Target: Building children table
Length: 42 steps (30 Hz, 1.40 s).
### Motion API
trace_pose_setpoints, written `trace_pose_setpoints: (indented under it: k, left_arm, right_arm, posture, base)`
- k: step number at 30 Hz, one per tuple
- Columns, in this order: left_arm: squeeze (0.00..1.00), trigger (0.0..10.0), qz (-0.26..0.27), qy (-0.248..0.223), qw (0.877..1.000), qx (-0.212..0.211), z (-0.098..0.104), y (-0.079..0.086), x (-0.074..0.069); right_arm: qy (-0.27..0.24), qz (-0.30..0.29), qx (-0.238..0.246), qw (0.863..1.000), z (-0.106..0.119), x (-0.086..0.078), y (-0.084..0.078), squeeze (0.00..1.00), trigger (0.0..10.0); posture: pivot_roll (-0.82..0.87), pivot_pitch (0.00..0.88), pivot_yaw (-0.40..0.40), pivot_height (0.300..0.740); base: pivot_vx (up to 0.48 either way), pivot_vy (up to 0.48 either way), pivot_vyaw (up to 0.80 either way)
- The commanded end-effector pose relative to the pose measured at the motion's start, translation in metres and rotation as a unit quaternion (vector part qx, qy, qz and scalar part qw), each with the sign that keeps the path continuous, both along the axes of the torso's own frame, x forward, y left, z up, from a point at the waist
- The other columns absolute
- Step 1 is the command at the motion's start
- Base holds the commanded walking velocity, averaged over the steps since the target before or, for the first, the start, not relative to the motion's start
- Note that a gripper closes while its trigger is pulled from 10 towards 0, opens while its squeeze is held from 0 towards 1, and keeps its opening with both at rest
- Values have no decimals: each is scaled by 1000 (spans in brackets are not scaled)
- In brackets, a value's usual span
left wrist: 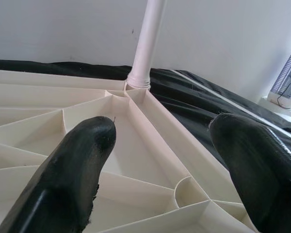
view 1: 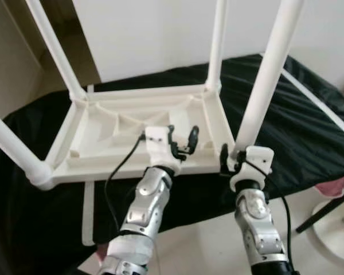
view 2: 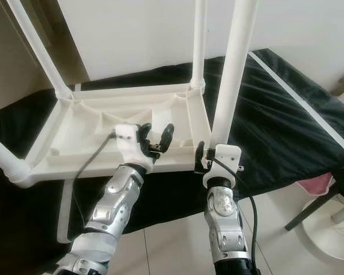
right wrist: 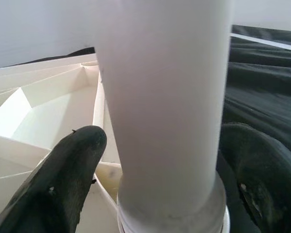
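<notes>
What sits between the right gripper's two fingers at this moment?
The near-right table leg, at its base by the socket. The right gripper has a finger on either side of it; the right wrist view shows the white tube between them.

You see two silver, segmented metal forearms with dark joint gaps. Each ends in a white boxy wrist housing carrying a black two-fingered tool: left tool (view 1: 182, 142), right tool (view 1: 230, 161). A thin black cable loops from each housing. Fingertips (left wrist: 82, 160) are rounded, matte black.

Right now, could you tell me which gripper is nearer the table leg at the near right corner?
Right. The right gripper straddles that leg at its base; the left gripper hovers open over the tabletop's underside.
</notes>
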<state>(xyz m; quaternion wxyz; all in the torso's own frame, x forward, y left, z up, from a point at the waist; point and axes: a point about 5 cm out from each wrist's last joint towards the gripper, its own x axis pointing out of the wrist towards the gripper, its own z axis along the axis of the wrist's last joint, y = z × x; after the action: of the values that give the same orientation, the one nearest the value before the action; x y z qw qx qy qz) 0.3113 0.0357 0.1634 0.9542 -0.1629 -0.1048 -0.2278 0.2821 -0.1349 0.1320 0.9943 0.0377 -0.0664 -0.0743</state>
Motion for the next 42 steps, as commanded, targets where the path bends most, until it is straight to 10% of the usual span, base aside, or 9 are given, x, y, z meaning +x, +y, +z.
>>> trace_pose_setpoints:
  k: [1, 42]
  left_arm:
    - [0, 10000, -33, -15, 999, 9, -1, 0, 0]
    - [0, 10000, -46, -42, 998, 23, 9, -3, 8]
  right_arm:
    - [-3, 1, 12, 1000, 1, 2, 5, 0, 10000]
    - [-27, -12, 9, 1000, 8, 9, 1, 0, 10000]
  posture:
    - [-97, 0, 49, 740]
    - [-113, 7, 69, 740]
  base:
    - [0, 0, 0]
    - [0, 0, 0]
